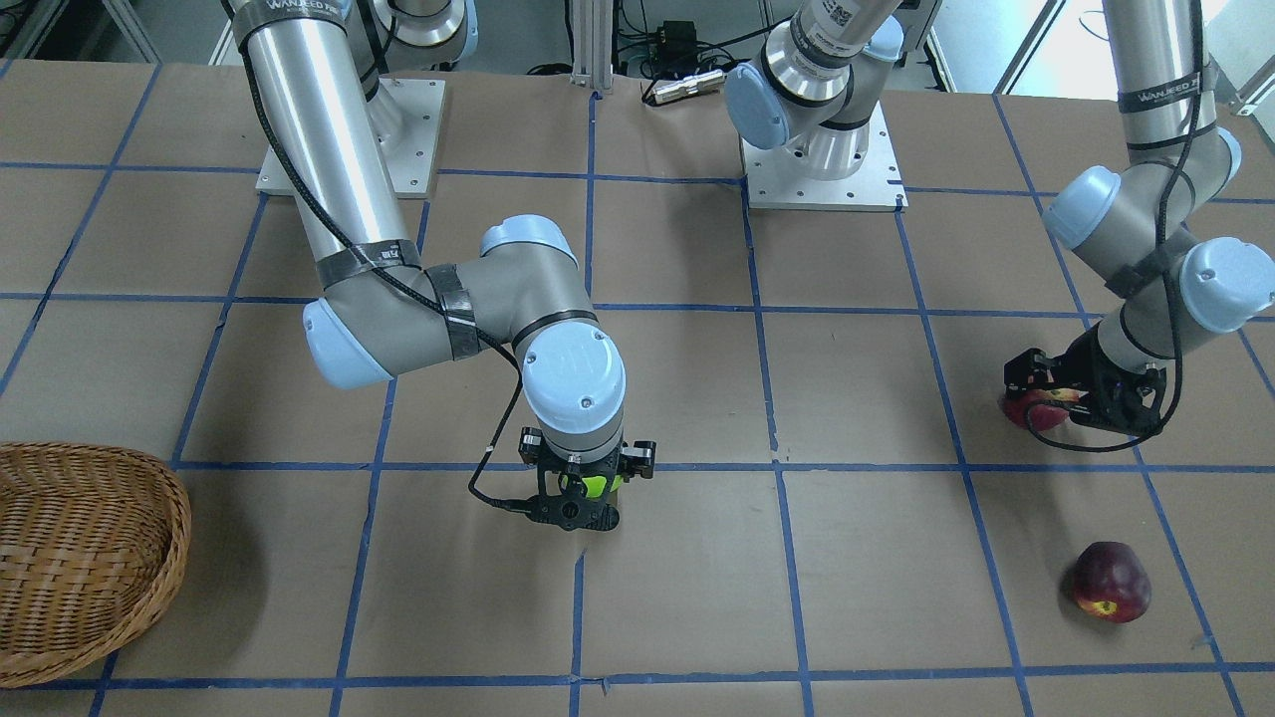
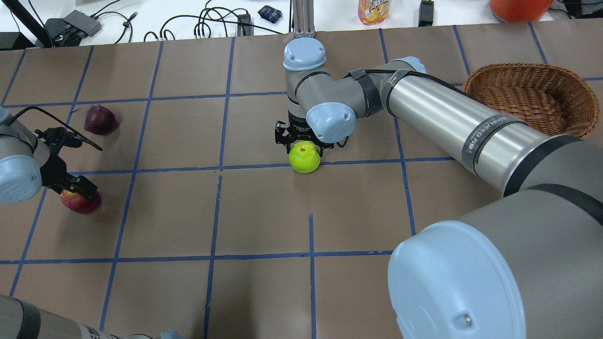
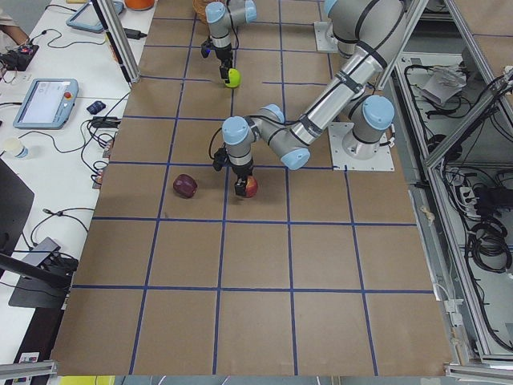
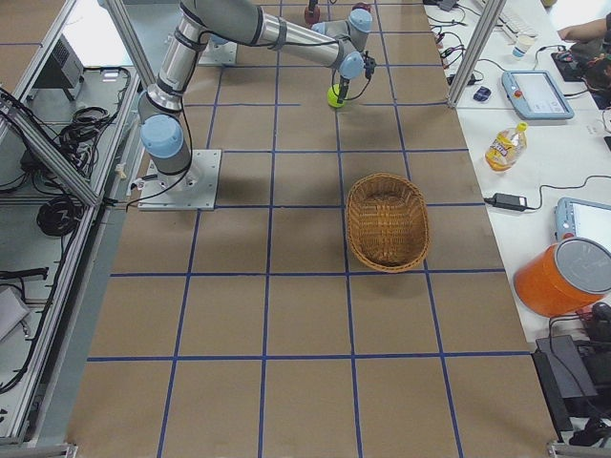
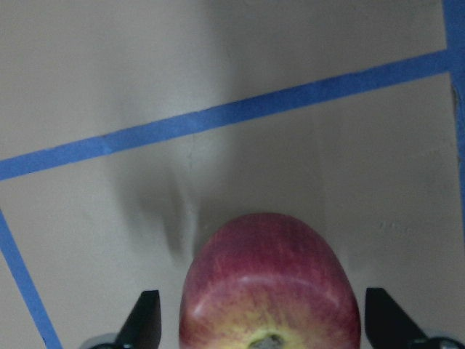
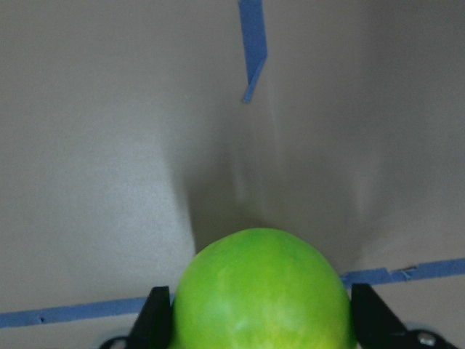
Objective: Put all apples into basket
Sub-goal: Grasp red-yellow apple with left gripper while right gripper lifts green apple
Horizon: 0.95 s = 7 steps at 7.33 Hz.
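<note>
The green apple [image 2: 305, 158] sits mid-table between the fingers of my right gripper [image 2: 304, 147], which is closing on it; the right wrist view shows both fingertips against the apple [image 6: 265, 291]. The red apple [image 2: 80, 201] lies on the table between the fingers of my left gripper [image 2: 75, 189], which is open, with a gap beside the apple in the left wrist view [image 5: 270, 283]. The dark maroon apple [image 2: 99, 119] lies free, farther from the robot. The wicker basket [image 2: 476, 81] stands empty at the far right.
The brown table carries a blue tape grid. The two arm bases [image 1: 825, 159] stand at the robot's edge. A bottle [image 2: 373, 10], cables and an orange container [image 2: 518, 7] lie on the white bench beyond the table's far edge.
</note>
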{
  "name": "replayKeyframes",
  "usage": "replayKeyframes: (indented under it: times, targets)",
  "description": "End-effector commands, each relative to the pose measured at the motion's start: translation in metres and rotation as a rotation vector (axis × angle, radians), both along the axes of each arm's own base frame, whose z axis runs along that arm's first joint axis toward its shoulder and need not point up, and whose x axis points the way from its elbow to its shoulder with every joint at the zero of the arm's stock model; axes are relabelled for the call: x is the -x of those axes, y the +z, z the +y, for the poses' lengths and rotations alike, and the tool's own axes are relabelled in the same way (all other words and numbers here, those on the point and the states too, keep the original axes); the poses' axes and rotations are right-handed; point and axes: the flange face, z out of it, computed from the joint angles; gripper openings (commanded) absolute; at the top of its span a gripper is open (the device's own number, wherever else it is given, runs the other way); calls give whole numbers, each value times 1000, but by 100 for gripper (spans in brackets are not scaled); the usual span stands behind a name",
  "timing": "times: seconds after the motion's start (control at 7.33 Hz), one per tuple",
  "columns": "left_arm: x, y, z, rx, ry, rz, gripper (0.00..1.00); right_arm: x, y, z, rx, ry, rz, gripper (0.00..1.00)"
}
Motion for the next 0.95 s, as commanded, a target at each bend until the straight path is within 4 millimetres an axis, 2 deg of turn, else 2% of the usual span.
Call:
replayKeyframes:
  times: [0.0,0.14,0.27,0.41,0.55,0.68,0.82]
  targets:
    - [0,-10,1,-7,8,5,99,0,13,-6,15,-2,-6,0]
    - [1,-12,2,1,10,1,83,6,33,-10,26,-14,-8,0]
    - [1,-11,2,-1,14,-1,44,20,71,-10,18,-25,-4,0]
    - [2,-1,0,7,36,-13,30,54,103,-18,-13,-64,11,0]
    - [18,6,-2,-4,133,-11,29,99,119,-41,-3,-113,9,0]
    - [56,19,-11,5,193,-18,29,166,137,-65,7,-142,7,0]
    - [116,31,-21,6,219,-32,29,247,153,-83,8,-123,55,0]
